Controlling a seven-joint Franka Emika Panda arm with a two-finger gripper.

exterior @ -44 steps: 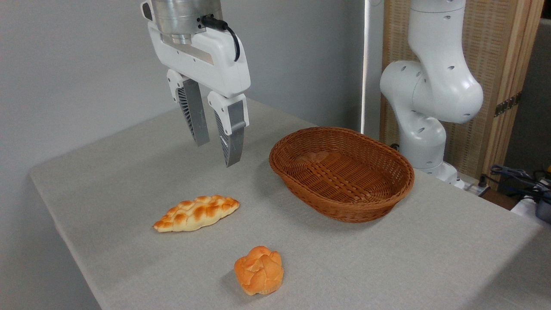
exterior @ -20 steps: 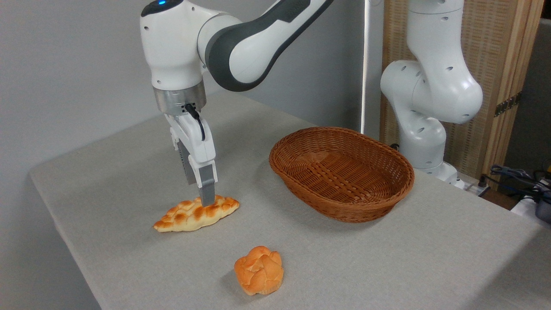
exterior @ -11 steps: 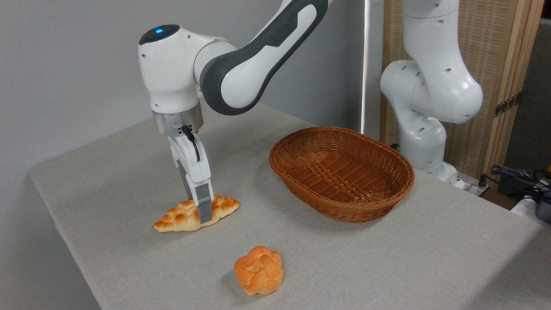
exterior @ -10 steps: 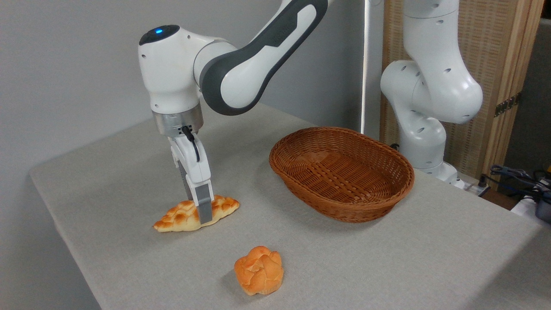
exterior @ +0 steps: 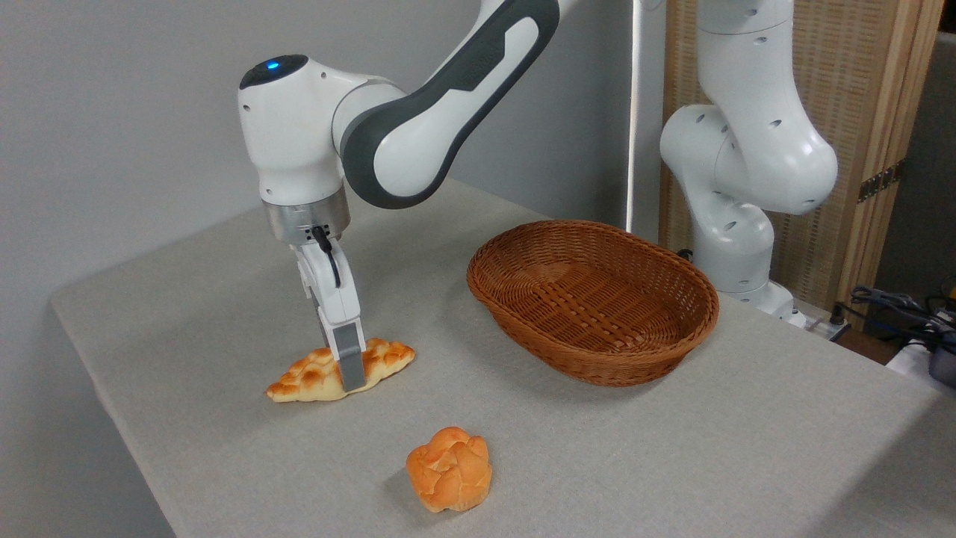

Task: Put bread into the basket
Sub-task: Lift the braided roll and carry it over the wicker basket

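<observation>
Nearest to me, in front of the gripper and a little to its right, I see a round orange bun on the table. The gripper stands down over the middle of the bread, which lies flat on the cloth. One finger covers the near side of the loaf; the other finger is hidden, so I cannot tell if they press it. Further to the right of the gripper, well apart, is the basket.
</observation>
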